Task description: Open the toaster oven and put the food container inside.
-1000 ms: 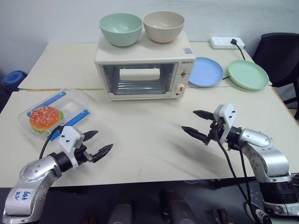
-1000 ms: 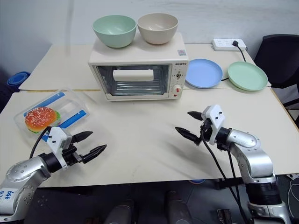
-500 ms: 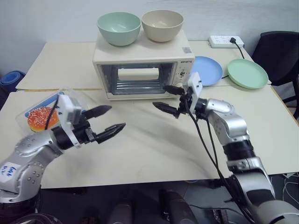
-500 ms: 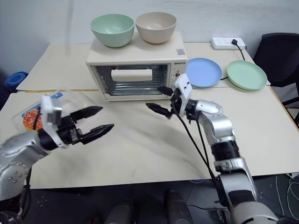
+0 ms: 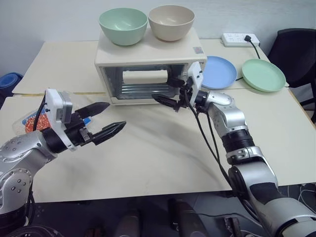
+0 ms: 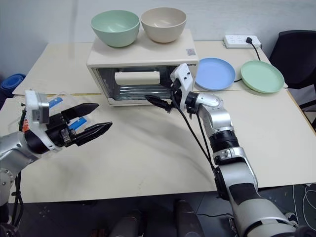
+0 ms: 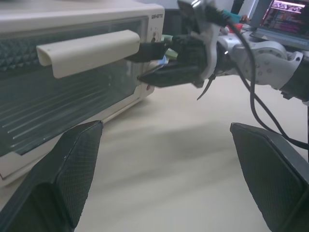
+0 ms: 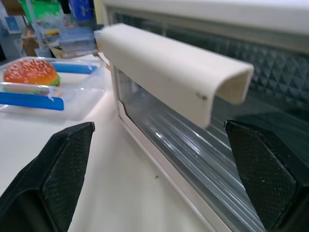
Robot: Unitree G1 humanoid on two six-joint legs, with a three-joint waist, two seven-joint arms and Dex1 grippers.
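Here we see the toaster oven (image 5: 145,69) at the desk's (image 5: 163,148) far middle, long axis left-right, closed door facing us. Right gripper (image 5: 168,92) spread before its handle (image 8: 174,72); left gripper (image 5: 104,118) spread beside the food container (image 8: 46,87) at left.

- toaster oven (image 5: 148,54): cream-white
- food container (image 8: 53,92): clear, blue strips, orange sesame burger
- 2 bowls: mint green (image 5: 123,25), beige (image 5: 171,22)
- 2 plates: blue (image 5: 219,72), green (image 5: 262,75)
- desk (image 5: 163,153): cream
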